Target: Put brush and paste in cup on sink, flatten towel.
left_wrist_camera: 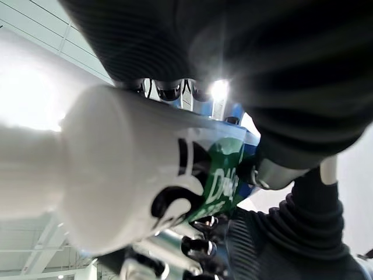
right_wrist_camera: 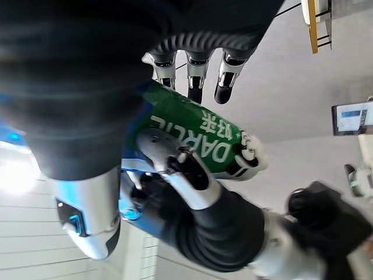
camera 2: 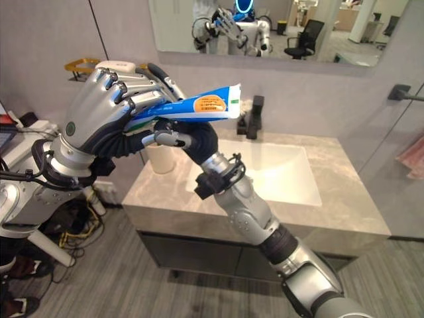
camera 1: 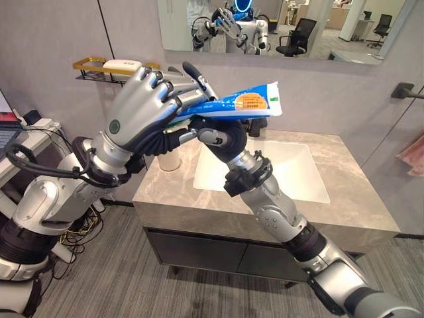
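Paste tube (camera 1: 235, 103) clasped by the left hand (camera 1: 149, 99) only, held high above the cup (camera 1: 169, 159). Best to let the right hand take it before lowering, cap end down, into that cup.

Toothpaste tube (camera 1: 242, 103): cap end covered by the left hand (camera 1: 142, 106) and right hand (camera 1: 218, 136) in the eye views.
Cup (camera 1: 169, 158): partly hidden behind the left hand's dark cover.
Faucet (camera 2: 252, 118): partly masked by the tube.
Towel (camera 1: 414, 154): cut off by the picture's edge.
Toothbrush: cannot be made out.
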